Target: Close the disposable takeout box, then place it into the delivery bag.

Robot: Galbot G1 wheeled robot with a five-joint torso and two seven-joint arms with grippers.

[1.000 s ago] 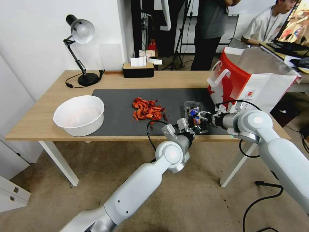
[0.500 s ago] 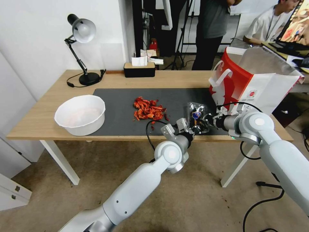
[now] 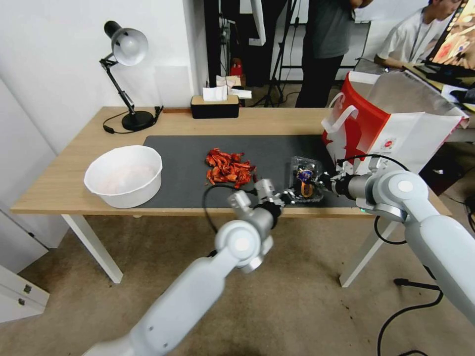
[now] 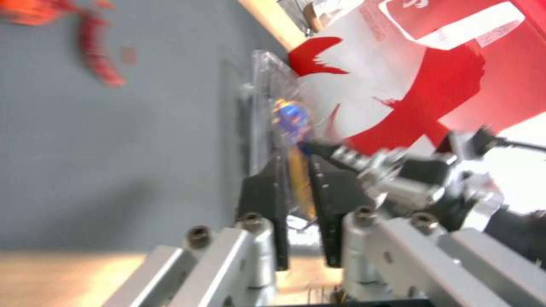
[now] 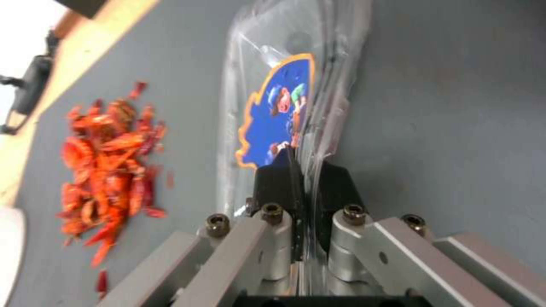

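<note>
Disposable takeout box (image 3: 306,179) sits on the dark mat (image 3: 188,163) near the bench's (image 3: 59,183) front edge, just beside the delivery bag (image 3: 396,128). Right hand (image 5: 301,170) is pinched onto the clear rim, likely steadying the two halves together. Left hand (image 4: 296,179) has its black fingers either side of the near rim, a gap showing between them; grip cannot be confirmed. Chili pile (image 3: 228,169) lies well apart. Bag mouth is open above; lifting room looks free.

The takeout box (image 4: 273,128) is smeared by blur, and the delivery bag (image 4: 409,72) runs off the edge.
</note>
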